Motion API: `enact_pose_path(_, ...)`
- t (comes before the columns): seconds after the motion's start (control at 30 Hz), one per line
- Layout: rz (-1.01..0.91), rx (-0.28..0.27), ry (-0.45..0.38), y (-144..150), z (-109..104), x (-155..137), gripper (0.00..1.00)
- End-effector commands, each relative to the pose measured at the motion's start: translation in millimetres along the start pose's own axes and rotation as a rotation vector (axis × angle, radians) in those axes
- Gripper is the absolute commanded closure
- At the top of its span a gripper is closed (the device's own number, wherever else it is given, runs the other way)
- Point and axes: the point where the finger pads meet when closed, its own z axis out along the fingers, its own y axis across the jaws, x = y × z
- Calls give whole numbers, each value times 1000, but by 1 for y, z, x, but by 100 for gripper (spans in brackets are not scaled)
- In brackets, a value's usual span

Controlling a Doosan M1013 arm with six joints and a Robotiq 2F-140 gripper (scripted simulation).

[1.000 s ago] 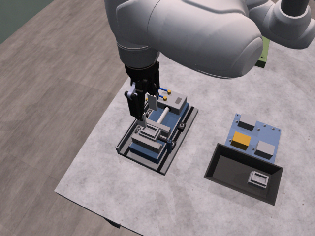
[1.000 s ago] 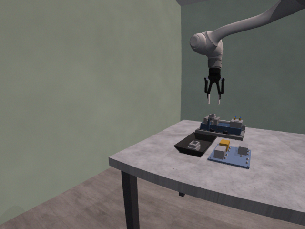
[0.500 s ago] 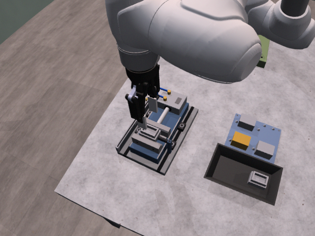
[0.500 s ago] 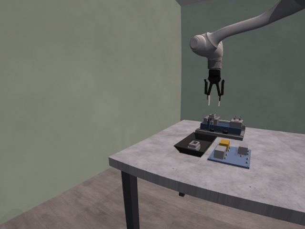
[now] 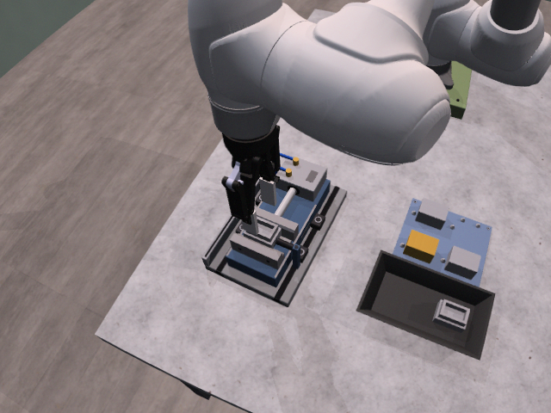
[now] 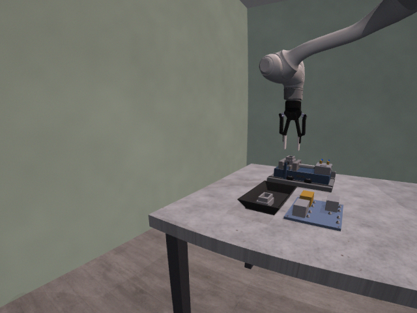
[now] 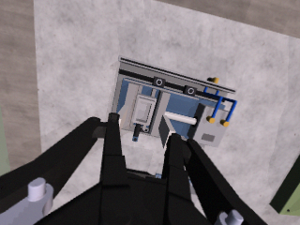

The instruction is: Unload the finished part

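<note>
The finished part (image 5: 267,231) (image 6: 290,158) (image 7: 142,110), a grey block with a rectangular pocket facing up, sits clamped between the jaws of the blue and grey vise (image 5: 249,264) (image 6: 303,175) (image 7: 180,105). My gripper (image 5: 259,207) (image 6: 291,147) (image 7: 143,117) is open and empty. It points straight down and hangs a little above the part, apart from it. The dark outfeed tray (image 5: 482,320) (image 6: 249,198) stands to the right of the vise in the top view, and another pocketed grey part (image 5: 451,314) (image 6: 265,197) lies flat on its floor.
A blue fixture plate (image 5: 471,233) (image 6: 320,215) behind the tray carries an orange block (image 5: 421,245) (image 6: 307,195) and two grey blocks. A green object (image 5: 461,89) (image 7: 288,197) stands at the far table edge. The arm's large body hangs over the table's back.
</note>
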Motion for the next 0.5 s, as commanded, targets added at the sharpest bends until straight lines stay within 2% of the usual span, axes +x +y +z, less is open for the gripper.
enact_pose_path(0.0, 0, 0, 0, 0, 3, 0, 60)
enact_pose_path(0.47, 0, 0, 0, -1, 23, 0, 60)
